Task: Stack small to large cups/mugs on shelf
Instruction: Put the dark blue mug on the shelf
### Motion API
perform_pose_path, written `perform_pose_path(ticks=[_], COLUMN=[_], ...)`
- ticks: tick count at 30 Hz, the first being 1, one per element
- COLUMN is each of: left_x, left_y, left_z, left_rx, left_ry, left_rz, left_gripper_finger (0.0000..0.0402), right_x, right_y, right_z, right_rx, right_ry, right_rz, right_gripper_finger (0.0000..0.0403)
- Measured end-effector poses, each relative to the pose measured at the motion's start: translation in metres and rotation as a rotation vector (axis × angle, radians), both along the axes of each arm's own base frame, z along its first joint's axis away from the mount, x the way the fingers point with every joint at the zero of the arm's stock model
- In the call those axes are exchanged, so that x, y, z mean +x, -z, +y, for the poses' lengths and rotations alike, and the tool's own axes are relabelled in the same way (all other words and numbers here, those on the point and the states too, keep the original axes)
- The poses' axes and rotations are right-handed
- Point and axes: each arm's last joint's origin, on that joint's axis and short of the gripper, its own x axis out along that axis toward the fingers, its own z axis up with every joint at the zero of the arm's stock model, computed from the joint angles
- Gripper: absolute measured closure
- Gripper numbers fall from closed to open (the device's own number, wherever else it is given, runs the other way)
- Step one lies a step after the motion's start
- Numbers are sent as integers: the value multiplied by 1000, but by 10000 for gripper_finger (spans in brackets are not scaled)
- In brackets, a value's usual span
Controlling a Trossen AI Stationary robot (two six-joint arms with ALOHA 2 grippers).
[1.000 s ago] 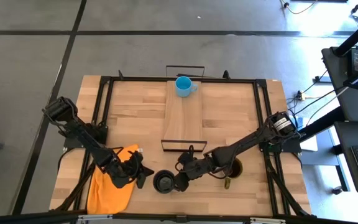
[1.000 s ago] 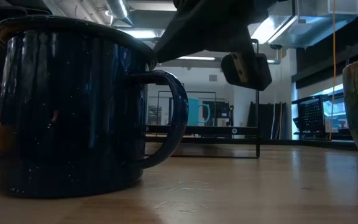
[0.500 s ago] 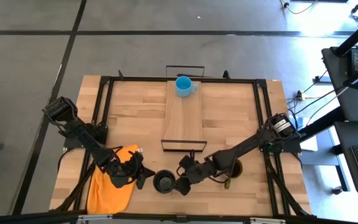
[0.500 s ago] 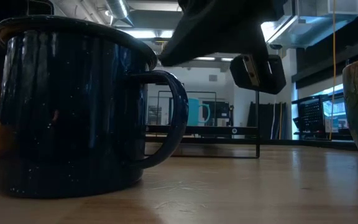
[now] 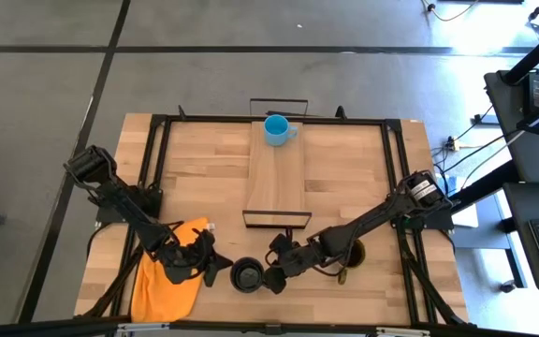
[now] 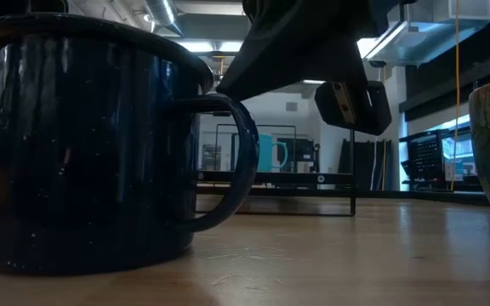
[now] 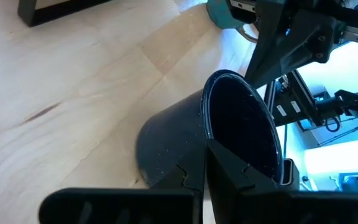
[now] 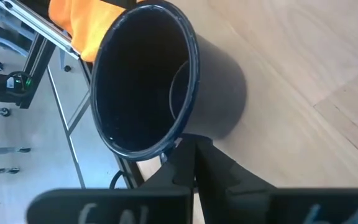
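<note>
Both grippers' fingers (image 5: 221, 271) now touching the black mug (image 5: 246, 273), slightly shifted.

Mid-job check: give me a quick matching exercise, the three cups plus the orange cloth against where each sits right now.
Things:
1. light-blue cup
2. black cup
3. olive-yellow cup
4. orange cloth

Places:
A. near table edge, between both grippers
B. far end of the shelf
C. under the left arm, near-left of table
D. beside the right arm, right of the black cup

Pairs: 1-B, 2-A, 3-D, 4-C
</note>
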Motion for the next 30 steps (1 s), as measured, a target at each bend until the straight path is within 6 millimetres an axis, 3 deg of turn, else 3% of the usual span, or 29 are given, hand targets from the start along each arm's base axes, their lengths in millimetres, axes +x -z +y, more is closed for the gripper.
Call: perform_pose_path(ticks=[30], left_x=[-9], left_y=[-3], left_z=[-12], left_rx=[-34], left_ry=[55], left_rz=[-23], left_gripper_finger=[393], right_x=[16], right_y=[-5], right_z=[-26], right_rx=[-53], right_ry=[53], right_rz=[-78], right_gripper_finger=[391])
